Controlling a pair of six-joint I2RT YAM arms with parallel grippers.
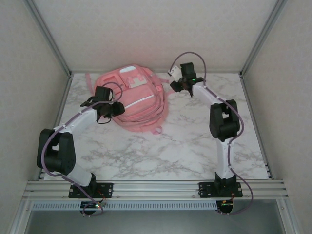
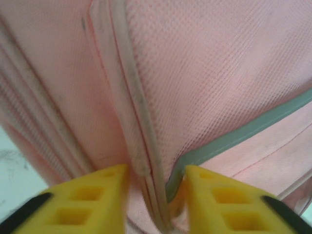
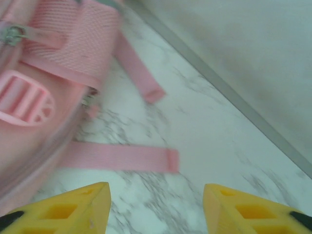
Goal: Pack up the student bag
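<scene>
Pinching a seam (image 2: pixel 139 146) on the bag (image 1: pixel 141 97), left gripper (image 2: pixel 156 171) should lift slowly; right gripper (image 3: pixel 156 187), spread wide, hovers beside the straps (image 3: pixel 122 158).

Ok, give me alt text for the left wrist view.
Close up, the left claw pinches a raised seam of the pink bag between its yellow fingers. A sliver of marble table shows at lower left.
</scene>
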